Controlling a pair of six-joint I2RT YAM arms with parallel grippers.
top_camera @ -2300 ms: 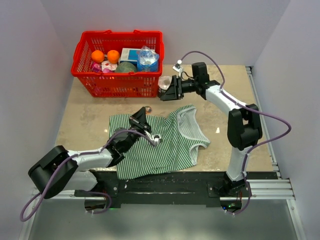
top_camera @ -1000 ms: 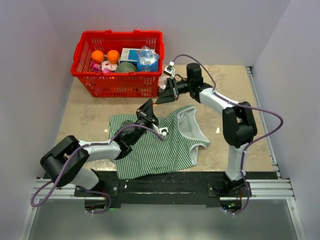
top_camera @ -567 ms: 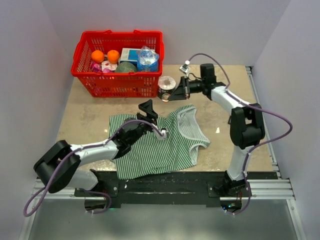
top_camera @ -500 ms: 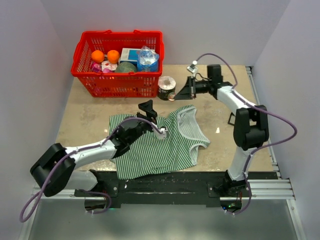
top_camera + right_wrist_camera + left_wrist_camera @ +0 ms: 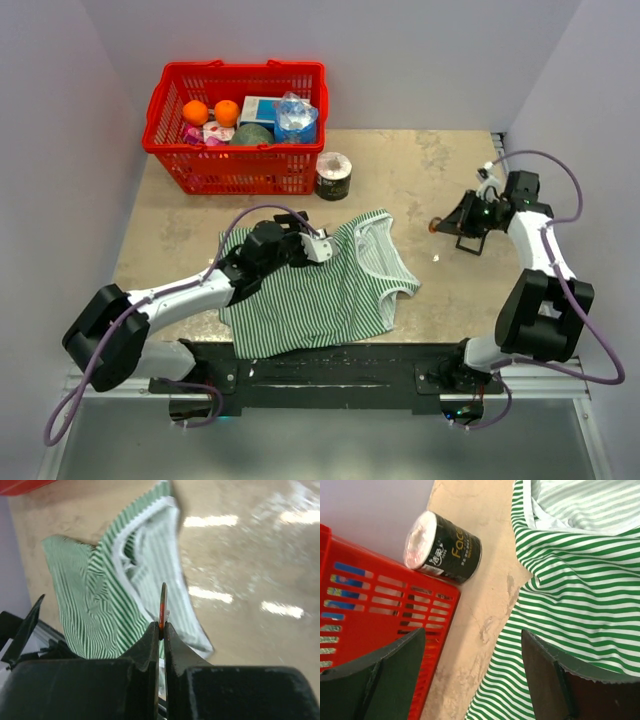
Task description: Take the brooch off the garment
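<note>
The green-and-white striped garment (image 5: 320,290) lies flat near the table's front edge and also shows in both wrist views (image 5: 570,580) (image 5: 95,605). The brooch (image 5: 163,602), a tiny thin disc seen edge-on with an orange streak, is pinched between my right gripper's (image 5: 161,626) fingertips. In the top view that gripper (image 5: 440,225) hangs over bare table right of the garment, the brooch (image 5: 433,226) at its tip and clear of the cloth. My left gripper (image 5: 285,232) hovers over the garment's upper edge, its fingers (image 5: 395,665) spread wide with nothing between them.
A red basket (image 5: 235,165) of groceries stands at the back left. A dark-wrapped toilet paper roll (image 5: 332,175) sits beside it, and shows in the left wrist view (image 5: 445,547). A small black frame (image 5: 468,246) and a white speck (image 5: 434,260) lie under the right gripper.
My right arm has swung from beside the toilet paper roll to the right side of the table, carrying the brooch. My left gripper has opened and come down a little.
</note>
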